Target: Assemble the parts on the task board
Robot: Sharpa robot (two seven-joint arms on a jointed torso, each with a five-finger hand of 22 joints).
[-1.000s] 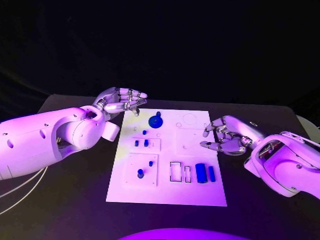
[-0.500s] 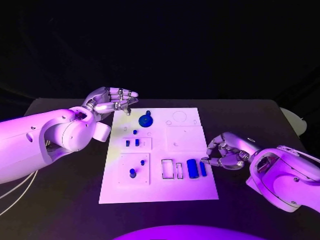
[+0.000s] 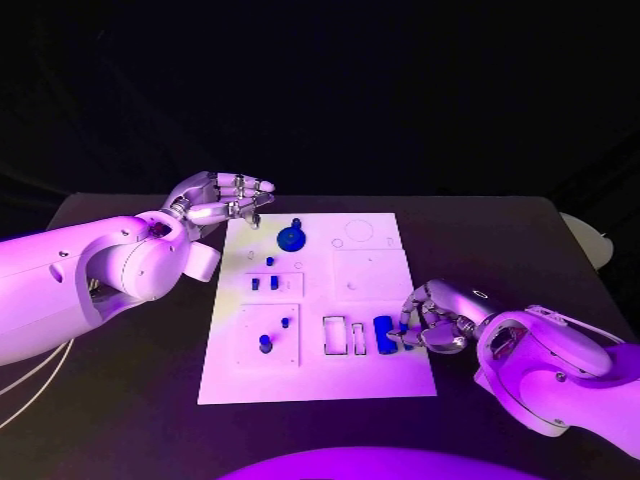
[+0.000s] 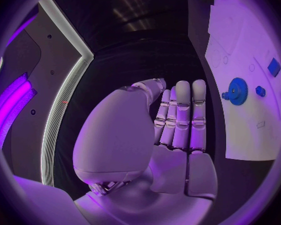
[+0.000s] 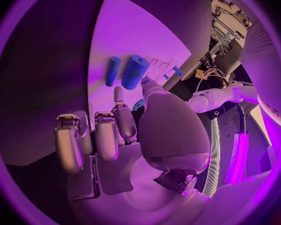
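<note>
Your right hand (image 3: pixel 438 322) is the nearer one to the work: it sits at the right edge of the task board (image 3: pixel 371 272), just beside the two blue cylinders that lie in the board's near right part. The thick cylinder (image 3: pixel 385 333) and the thin cylinder (image 3: pixel 404 336) lie side by side, and their long axes run from the near edge of the board toward the far edge — so they lie across the reach of your fingers, toward the board's middle. The fingers are curled in; whether they already touch the thin cylinder, I cannot tell, but the right wrist view shows nothing held. Both cylinders look smooth, round and rigid, so I judge they may roll on the flat white plate.

Your left hand (image 3: pixel 228 203) hovers well apart, beyond the far left corner, with fingers half curled and nothing in them. The blue gear (image 3: pixel 291 238) with its toothed rim lies near it.
</note>
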